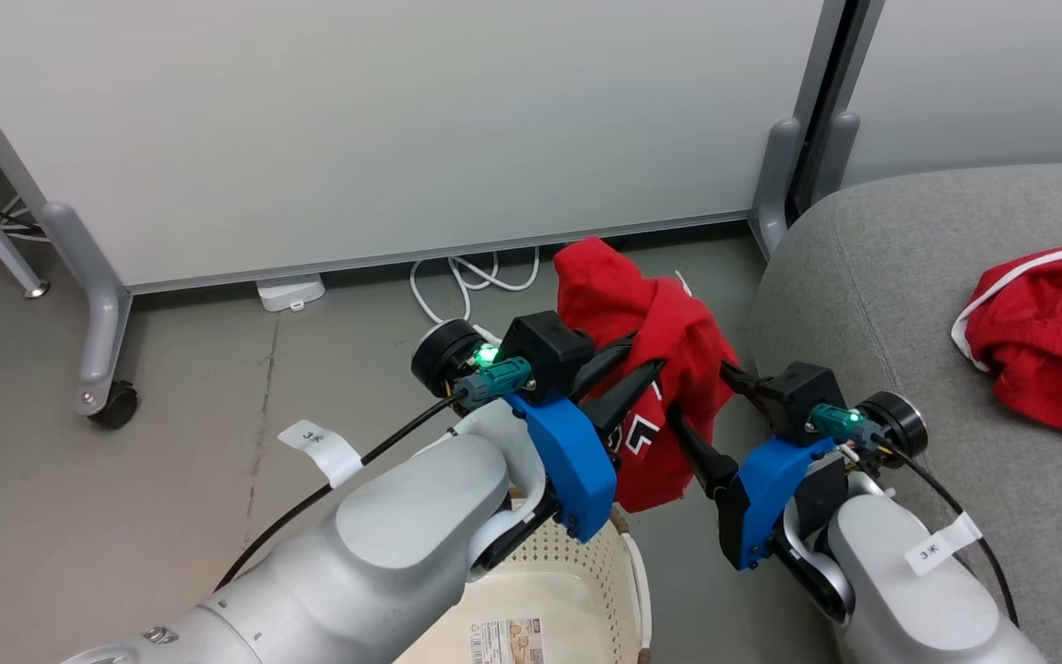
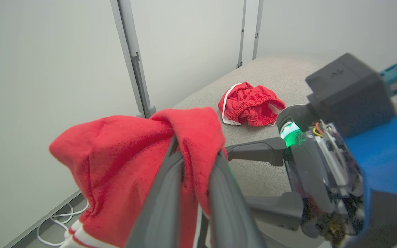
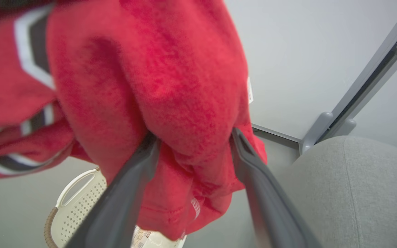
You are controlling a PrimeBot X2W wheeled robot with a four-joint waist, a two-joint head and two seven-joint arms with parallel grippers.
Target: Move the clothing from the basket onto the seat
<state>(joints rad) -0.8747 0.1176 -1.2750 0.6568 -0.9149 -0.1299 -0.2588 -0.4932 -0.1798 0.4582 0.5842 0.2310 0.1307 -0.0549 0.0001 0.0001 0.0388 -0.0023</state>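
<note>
Two garments. Shorts [image 1: 1047, 341]: on seat [image 1: 863, 277], frame right. Jersey [image 1: 669, 332]: centre frame, over basket [image 1: 586, 572], pinched by left tool [image 2: 196, 148]; right tool [image 3: 194, 135] gapes wide around its folds. Advised: carry rightward, clear seat edge before release.

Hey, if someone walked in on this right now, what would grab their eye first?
The red jersey hangs in the air above the cream basket, pinched by the left gripper, while the right gripper stands wide with a bunch of the cloth between its fingers. Next comes the red shorts, lying crumpled on the grey couch at the right.
</note>
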